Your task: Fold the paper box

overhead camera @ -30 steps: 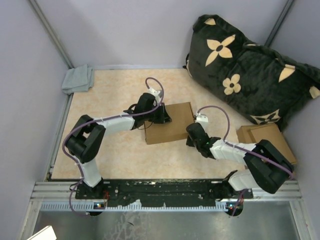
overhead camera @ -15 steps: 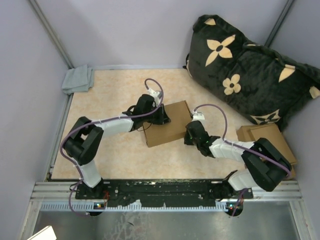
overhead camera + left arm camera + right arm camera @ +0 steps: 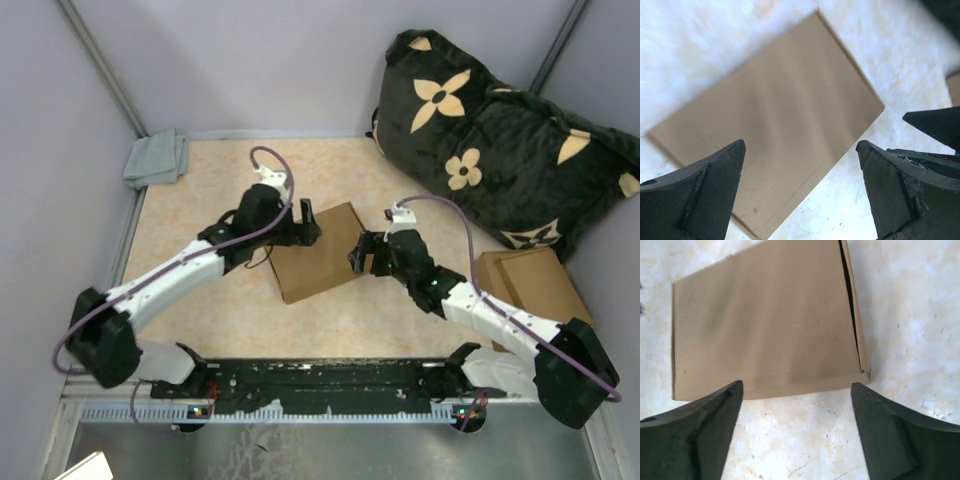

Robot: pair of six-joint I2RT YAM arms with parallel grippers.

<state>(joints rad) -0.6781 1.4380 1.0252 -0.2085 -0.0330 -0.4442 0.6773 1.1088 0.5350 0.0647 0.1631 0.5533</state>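
The paper box (image 3: 318,252) lies on the table as a closed, flat brown carton, turned slightly askew. My left gripper (image 3: 305,225) hovers over its far left corner, open and holding nothing. In the left wrist view the box (image 3: 770,125) fills the space below the wide-spread fingers (image 3: 705,195). My right gripper (image 3: 362,255) hangs just off the box's right side, also open. In the right wrist view the box (image 3: 765,325) lies beyond the gripper (image 3: 797,385), with bare table between the fingers. A dark slit runs along the box's right edge.
A black pillow with beige flowers (image 3: 490,140) leans in the back right corner. A stack of flat cardboard pieces (image 3: 530,275) lies at the right edge. A grey cloth (image 3: 157,158) sits in the back left corner. Walls enclose the table.
Both grippers have opened and let go of the box. The left arm has lifted and swung left, the right gripper has lifted too, and the box has shifted slightly left.
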